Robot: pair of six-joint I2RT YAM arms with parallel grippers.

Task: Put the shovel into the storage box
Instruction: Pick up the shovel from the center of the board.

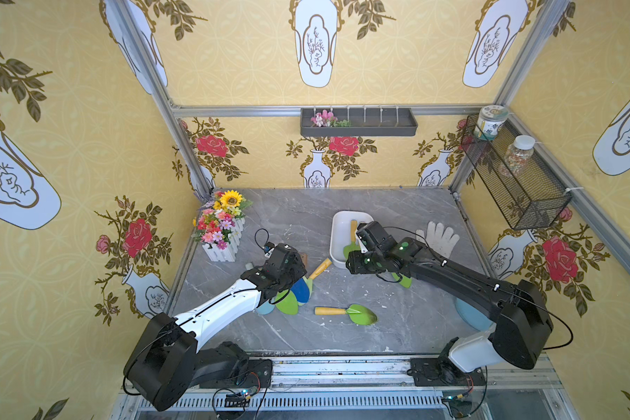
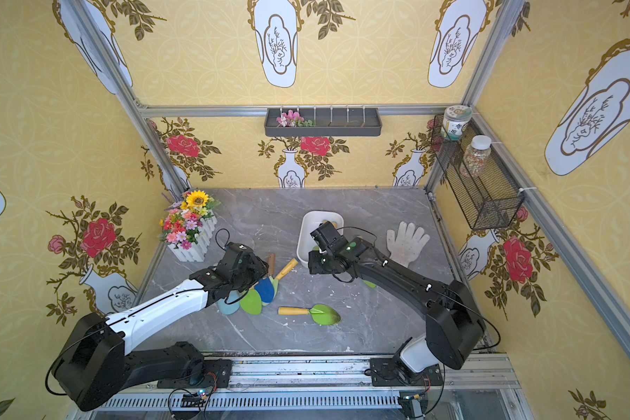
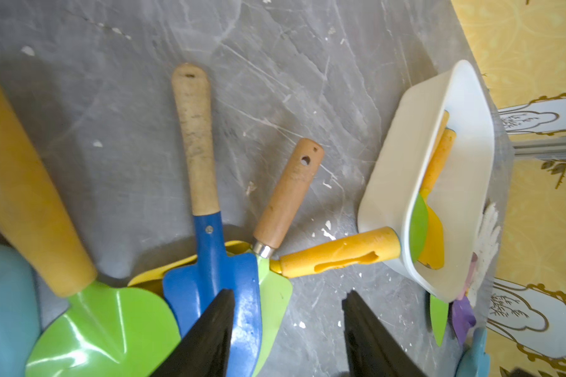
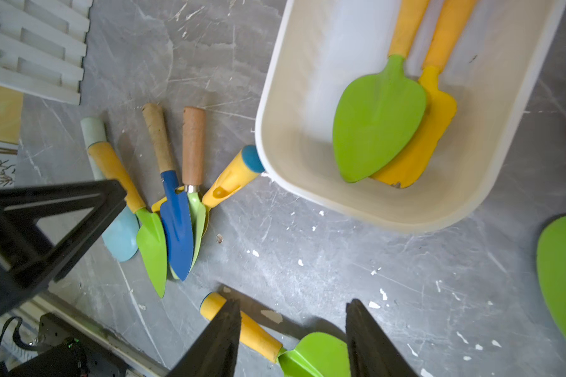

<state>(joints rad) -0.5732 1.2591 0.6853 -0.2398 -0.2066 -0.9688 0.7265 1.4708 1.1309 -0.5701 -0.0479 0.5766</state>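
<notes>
Top views: the white rectangular plastic storage box [image 1: 337,222] sits mid-table with two shovels already inside. More shovels lie fanned out beside it.

Left wrist view: the left gripper [image 3: 288,329] hangs roughly half open and empty over the blue metal shovel with a pale wooden handle [image 3: 211,261] — move onto the handle, clear of the overlapping blades, before closing.

Right wrist view: the right gripper [image 4: 293,339] is partly open and holds nothing — a green-bladed, yellow-handled shovel [image 4: 262,341] lies below it.
</notes>
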